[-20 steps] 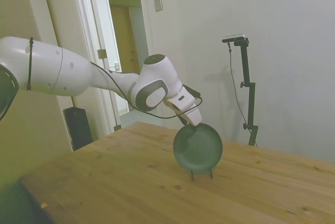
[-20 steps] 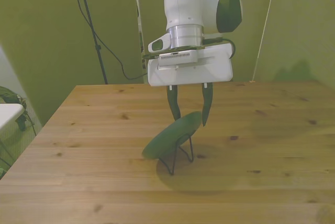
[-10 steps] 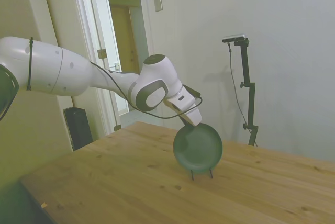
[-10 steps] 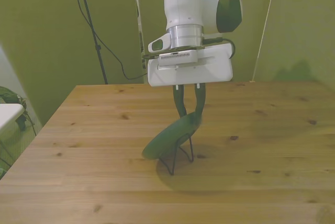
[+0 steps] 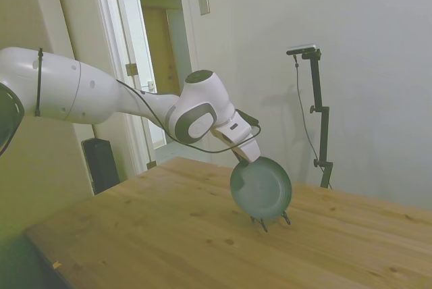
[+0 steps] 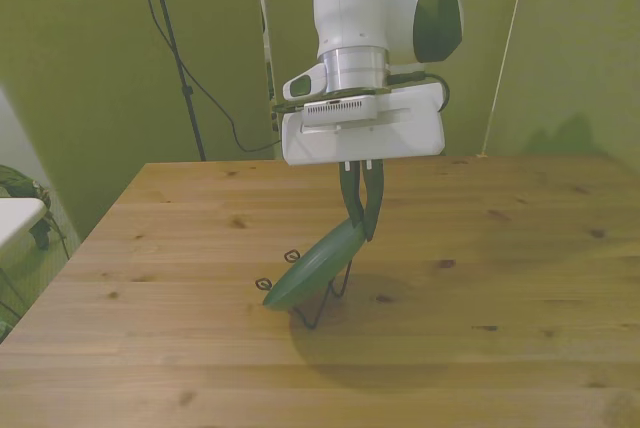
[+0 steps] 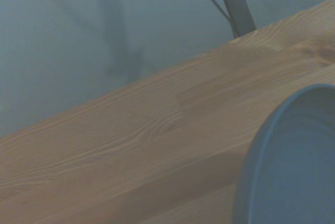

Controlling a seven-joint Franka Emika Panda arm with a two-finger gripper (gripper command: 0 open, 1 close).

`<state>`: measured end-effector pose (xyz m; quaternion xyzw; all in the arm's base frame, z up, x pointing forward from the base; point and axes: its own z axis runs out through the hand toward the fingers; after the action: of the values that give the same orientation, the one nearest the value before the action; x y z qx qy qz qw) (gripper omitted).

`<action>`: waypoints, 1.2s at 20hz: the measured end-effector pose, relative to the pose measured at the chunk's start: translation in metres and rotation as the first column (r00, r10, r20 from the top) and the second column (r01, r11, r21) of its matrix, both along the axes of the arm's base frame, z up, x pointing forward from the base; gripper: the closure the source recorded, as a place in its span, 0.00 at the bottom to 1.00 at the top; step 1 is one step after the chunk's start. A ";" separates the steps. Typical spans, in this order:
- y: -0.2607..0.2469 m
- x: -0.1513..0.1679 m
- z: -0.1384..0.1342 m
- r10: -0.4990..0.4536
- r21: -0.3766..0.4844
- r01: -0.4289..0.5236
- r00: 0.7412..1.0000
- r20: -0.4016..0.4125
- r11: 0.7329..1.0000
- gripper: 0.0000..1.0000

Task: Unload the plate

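At the plate's upper rim the gripper (image 6: 361,225) has its two fingers pinched nearly together on the edge of the plate (image 6: 315,265), which leans steeply on the wire stand (image 6: 322,305) near the middle of the wooden table (image 6: 520,278). The stand itself looks tipped — in the side view its feet seem partly off the wood, and in the front view two small wire loops show beside the plate's lower edge. The step in hand appears to be drawing the plate out of the stand, and it would go best with a slow pull along the plate's own slant, so the lower rim slides free of the wires rather than dragging them along. A thin rim held between narrow fingers may pivot, so steady speed matters. The table is bare pine boards with knots. Behind it stand plain walls, a white-framed doorway (image 5: 156,66) and a dark speaker (image 5: 101,164) on the floor.
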<state>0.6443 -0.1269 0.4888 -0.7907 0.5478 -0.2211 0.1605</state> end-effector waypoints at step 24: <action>0.080 -0.054 0.126 0.123 0.008 -0.123 0.990 0.069 0.992 1.00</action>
<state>0.5904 -0.0473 0.6145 -0.8140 0.4937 -0.2340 0.1974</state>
